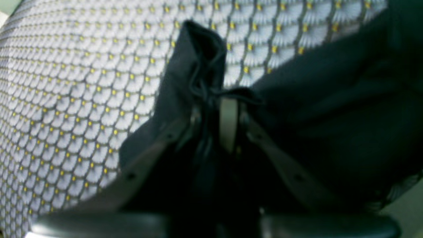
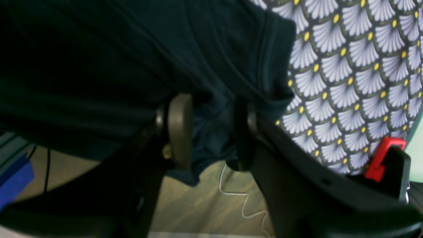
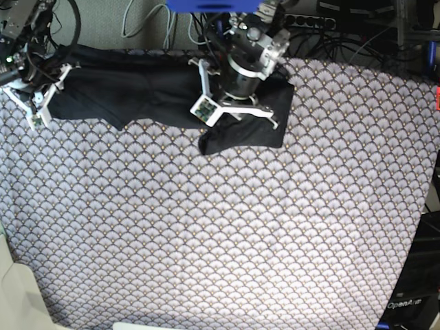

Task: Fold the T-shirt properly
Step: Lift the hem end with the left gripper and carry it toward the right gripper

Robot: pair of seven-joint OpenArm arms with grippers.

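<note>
The black T-shirt [image 3: 137, 93] lies stretched along the far edge of the table, one end bunched at the front near the middle. In the left wrist view my left gripper [image 1: 218, 99] is shut on a pinched-up ridge of the T-shirt [image 1: 330, 115], lifted off the tablecloth. Its arm [image 3: 240, 72] stands over the shirt's right end. In the right wrist view my right gripper [image 2: 213, 132] is part open and empty over the T-shirt [image 2: 132, 49] at the table's edge. That arm [image 3: 27, 69] is at the shirt's left end.
The grey fan-patterned tablecloth [image 3: 220, 227] covers the whole table. Cables and equipment crowd the space behind the far edge [image 3: 323, 20]. A red clamp [image 2: 385, 158] sits at the table's edge, and a white cord [image 2: 244, 201] lies on the floor below.
</note>
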